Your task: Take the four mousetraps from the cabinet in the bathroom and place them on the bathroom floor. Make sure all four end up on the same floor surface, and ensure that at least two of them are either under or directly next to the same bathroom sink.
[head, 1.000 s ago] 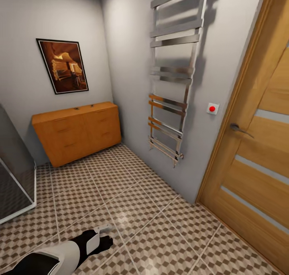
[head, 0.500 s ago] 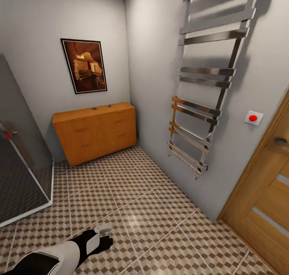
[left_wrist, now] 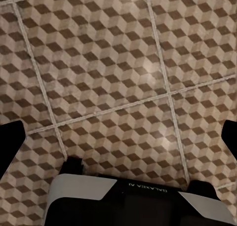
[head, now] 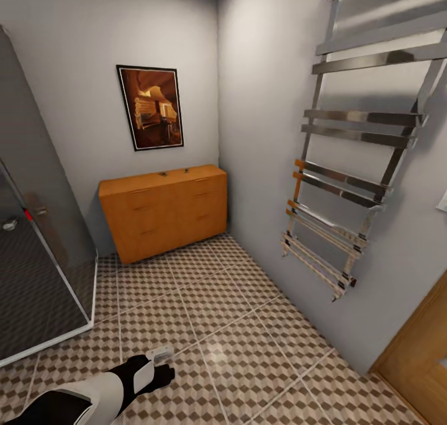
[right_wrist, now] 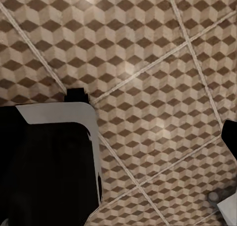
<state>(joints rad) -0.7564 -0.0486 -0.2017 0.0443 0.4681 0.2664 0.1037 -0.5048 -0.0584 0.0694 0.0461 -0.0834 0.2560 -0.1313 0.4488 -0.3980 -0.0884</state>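
Over the last second the whole head view has swung, which is the camera turning and not the room: the wooden door (head: 422, 363) that took up much of the picture has slid off to a sliver beside the towel radiator (head: 354, 183), and the cabinet (head: 164, 211) now sits more centrally against the far wall, under the framed picture (head: 152, 107). By my judgement that means the robot is lining up to drive to the cabinet, with no trap yet fetched. Two small dark shapes lie on the cabinet top (head: 174, 172); they may be mousetraps, but they are too small to tell, and no other traps are visible. The bathroom floor (head: 211, 307) between robot and cabinet is bare tile, an open lane. To one side of the cabinet the glass shower screen (head: 43, 251) and its white base edge narrow the way; to the other, the radiator's lower rails stand proud of the wall, so a straight central approach looks safest. The left gripper (head: 162, 369) hangs low over the tiles holding nothing; in the left wrist view its dark fingers (left_wrist: 12, 137) stand wide apart, and in the right wrist view the right gripper's state cannot be told.
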